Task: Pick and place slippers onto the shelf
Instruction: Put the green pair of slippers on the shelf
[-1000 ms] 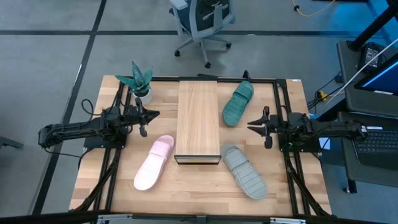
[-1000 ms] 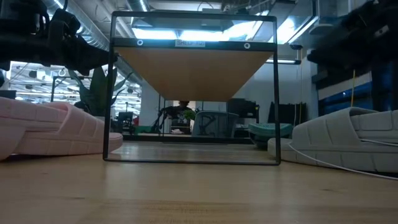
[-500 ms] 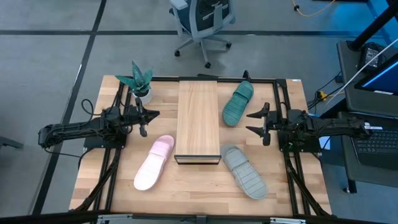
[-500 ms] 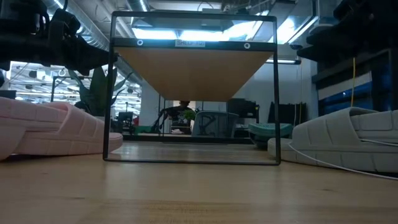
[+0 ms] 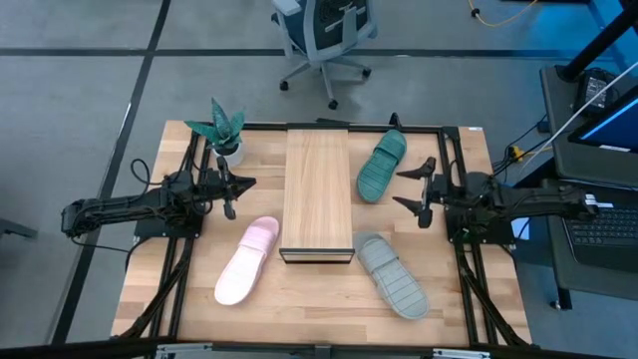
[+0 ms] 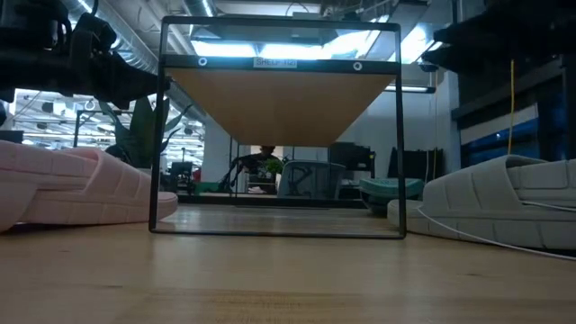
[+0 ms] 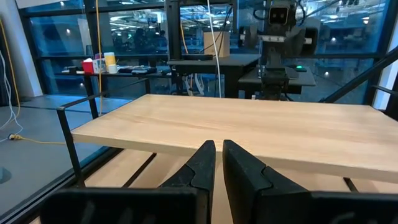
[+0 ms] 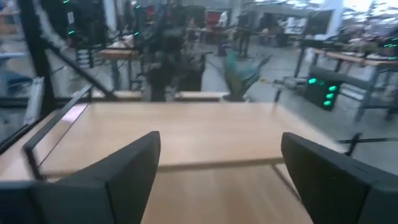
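Note:
The shelf [image 5: 317, 194] stands mid-table as a long light-wood slab on a dark frame. The teal slipper [image 5: 382, 166] lies flat on the table right of its far half. The grey slipper [image 5: 393, 275] lies by the shelf's near right corner, and the pink slipper [image 5: 248, 260] by its near left corner. My left gripper [image 5: 242, 186] is shut, left of the shelf at top height, with the shelf top [image 7: 249, 130] before it. My right gripper [image 5: 400, 187] stands open right of the shelf, near the teal slipper's heel, nothing between its fingers [image 8: 118, 177].
A small potted plant [image 5: 224, 130] stands at the far left corner, close to my left arm. Dark frame rails [image 5: 451, 170] run along both sides of the table. Bare tabletop [image 5: 319, 299] lies in front of the shelf between the pink and grey slippers.
My right gripper has opened wide and has edged a little toward the shelf and the far edge. The slippers and the shelf have not moved.

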Controlling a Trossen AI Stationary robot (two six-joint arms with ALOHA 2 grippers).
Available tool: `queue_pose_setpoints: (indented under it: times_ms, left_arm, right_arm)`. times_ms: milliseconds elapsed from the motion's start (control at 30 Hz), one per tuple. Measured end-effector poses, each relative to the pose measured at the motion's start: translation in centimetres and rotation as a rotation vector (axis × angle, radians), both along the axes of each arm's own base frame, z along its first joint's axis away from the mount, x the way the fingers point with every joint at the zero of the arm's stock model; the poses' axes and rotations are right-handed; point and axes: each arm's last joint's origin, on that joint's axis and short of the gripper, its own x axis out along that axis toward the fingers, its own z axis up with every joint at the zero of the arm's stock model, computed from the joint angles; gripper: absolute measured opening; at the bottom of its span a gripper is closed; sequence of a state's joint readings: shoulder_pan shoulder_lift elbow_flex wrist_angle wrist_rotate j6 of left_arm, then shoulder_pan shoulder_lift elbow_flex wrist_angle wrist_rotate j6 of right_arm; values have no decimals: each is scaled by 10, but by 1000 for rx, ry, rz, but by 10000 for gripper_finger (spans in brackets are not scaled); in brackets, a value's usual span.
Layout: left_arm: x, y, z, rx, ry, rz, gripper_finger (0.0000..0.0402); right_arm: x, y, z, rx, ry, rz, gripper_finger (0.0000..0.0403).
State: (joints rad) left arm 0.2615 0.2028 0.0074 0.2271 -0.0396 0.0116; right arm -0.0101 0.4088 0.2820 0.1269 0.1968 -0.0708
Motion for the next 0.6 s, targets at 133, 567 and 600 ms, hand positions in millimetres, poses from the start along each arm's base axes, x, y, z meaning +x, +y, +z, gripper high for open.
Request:
queue_pose_setpoints:
  times_ms: [133, 567, 600]
  left_arm:
    - [0, 0, -2, -5, 17, 0, 25]
    - [0, 0, -3, -7, 27, 0, 25]
    - [0, 0, -3, -7, 28, 0, 25]
  right_arm:
    - [1, 0, 18, -13, 15, -14, 334]
    - [34, -4, 51, 29, 349, -157, 308]
    - [37, -5, 52, 42, 381, -184, 306]
